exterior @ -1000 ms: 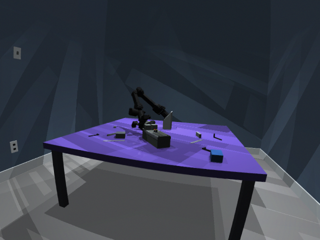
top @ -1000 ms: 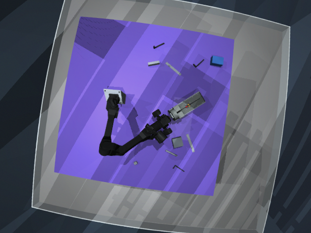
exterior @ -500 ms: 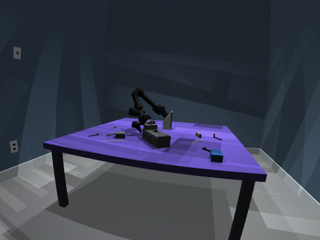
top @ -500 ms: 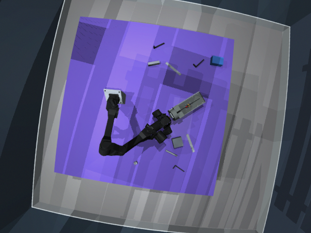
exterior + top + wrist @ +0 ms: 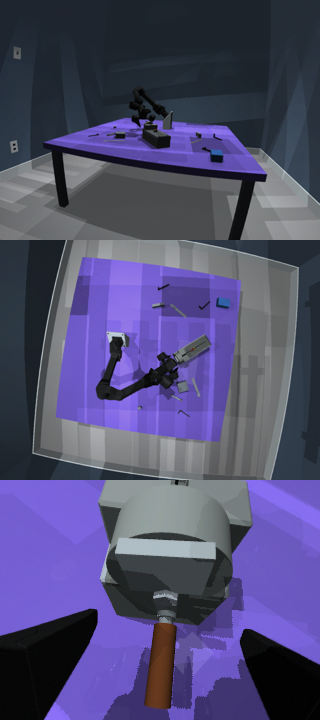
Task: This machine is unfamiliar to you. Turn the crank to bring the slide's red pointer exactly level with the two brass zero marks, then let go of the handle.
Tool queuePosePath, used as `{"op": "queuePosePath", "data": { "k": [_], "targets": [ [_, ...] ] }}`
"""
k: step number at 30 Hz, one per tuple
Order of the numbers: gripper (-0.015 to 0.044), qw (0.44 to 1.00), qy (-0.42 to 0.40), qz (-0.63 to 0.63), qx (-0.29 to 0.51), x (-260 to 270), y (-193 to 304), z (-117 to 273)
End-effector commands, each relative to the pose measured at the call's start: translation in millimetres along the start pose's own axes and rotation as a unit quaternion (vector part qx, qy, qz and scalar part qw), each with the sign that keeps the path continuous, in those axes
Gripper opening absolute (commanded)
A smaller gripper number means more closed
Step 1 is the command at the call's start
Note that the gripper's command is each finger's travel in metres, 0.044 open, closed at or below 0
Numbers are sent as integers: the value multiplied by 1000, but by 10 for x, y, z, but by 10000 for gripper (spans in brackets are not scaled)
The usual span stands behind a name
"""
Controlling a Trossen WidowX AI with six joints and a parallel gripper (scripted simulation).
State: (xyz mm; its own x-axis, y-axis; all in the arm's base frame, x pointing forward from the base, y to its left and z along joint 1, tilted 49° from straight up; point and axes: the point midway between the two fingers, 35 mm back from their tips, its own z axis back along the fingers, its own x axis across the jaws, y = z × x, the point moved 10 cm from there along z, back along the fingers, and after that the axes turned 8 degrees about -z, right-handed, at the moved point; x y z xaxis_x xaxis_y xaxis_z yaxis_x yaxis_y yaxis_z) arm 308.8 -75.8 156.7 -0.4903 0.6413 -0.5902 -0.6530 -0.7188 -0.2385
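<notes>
The grey machine [image 5: 202,343] [image 5: 156,139] sits on the purple table, its drum-like crank housing [image 5: 170,515] facing the arm. The red pointer [image 5: 191,350] shows in the slot beside the brass marks [image 5: 194,348]. It looks slightly toward the crank end of them, but is too small to judge exactly. The brown crank handle [image 5: 161,667] sticks out from a grey metal joint [image 5: 165,600] below the pale bar [image 5: 165,548]. My gripper [image 5: 170,625] [image 5: 171,364] is wide open and empty, its fingers standing apart on either side of the handle, touching neither side.
A grey square block [image 5: 182,386] [image 5: 120,134], thin grey bars [image 5: 196,387] [image 5: 176,397] and a black hook [image 5: 183,413] lie near the gripper's side of the machine. A blue block [image 5: 223,302] [image 5: 216,155], another hook [image 5: 201,308] and a bar [image 5: 178,310] lie on the other side.
</notes>
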Motion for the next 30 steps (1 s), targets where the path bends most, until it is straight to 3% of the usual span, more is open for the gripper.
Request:
{"op": "queuePosePath", "data": {
  "k": [1, 15, 30],
  "targets": [
    [440, 1000, -2, -3, 4, 10, -151, 117],
    [440, 1000, -4, 0, -1, 123, -846, 834],
    [440, 980, 122, -156, 17, 515, -1435, 236]
  ]
}}
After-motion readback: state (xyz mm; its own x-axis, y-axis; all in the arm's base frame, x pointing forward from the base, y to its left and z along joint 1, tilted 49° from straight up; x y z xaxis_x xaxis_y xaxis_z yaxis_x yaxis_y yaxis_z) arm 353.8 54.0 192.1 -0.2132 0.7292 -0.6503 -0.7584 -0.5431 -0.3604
